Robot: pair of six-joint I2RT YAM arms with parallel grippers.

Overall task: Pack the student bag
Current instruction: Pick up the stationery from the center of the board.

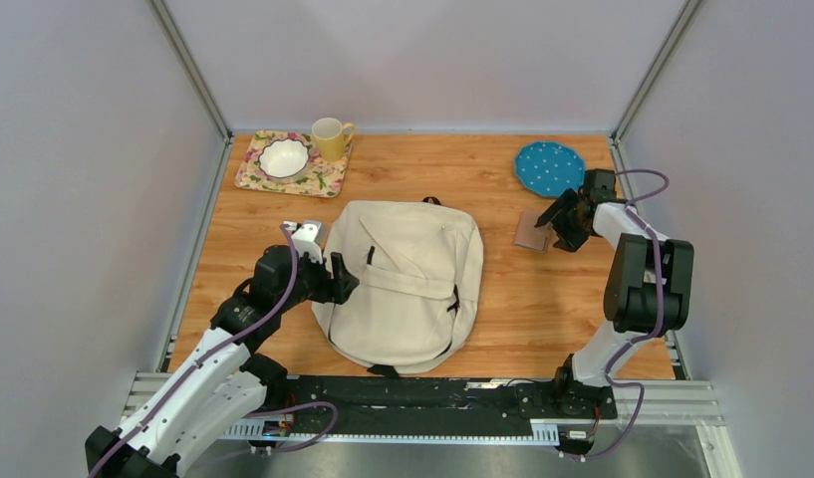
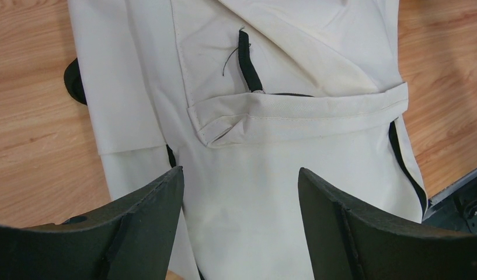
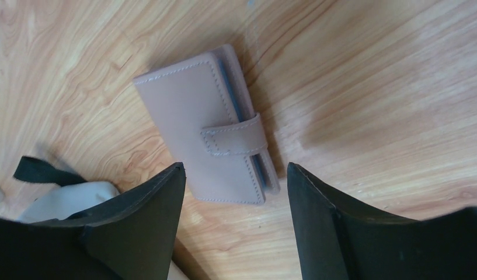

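The student bag (image 1: 403, 284) lay flat in the middle of the table (image 1: 522, 309), flap pocket facing up and black top loop toward the far edge. Whether anything was inside it I could not tell. At the far left corner a flowered tray (image 1: 328, 179) carried a white bowl (image 1: 284, 157) and a yellow mug (image 1: 330, 138), standing side by side. A blue dotted plate (image 1: 549, 167) sat at the far right.

My left gripper (image 2: 239, 175) hung over the bag's left side with its jaws spread wide. Cream fabric showed between them, and they pinched nothing. My right gripper (image 3: 236, 169) was near the blue plate, its jaws also apart, poised over a pinkish wallet (image 3: 212, 140) lying closed on the bare wood. The wallet's near end lay between my fingertips in the wrist view, with neither finger visibly touching it.
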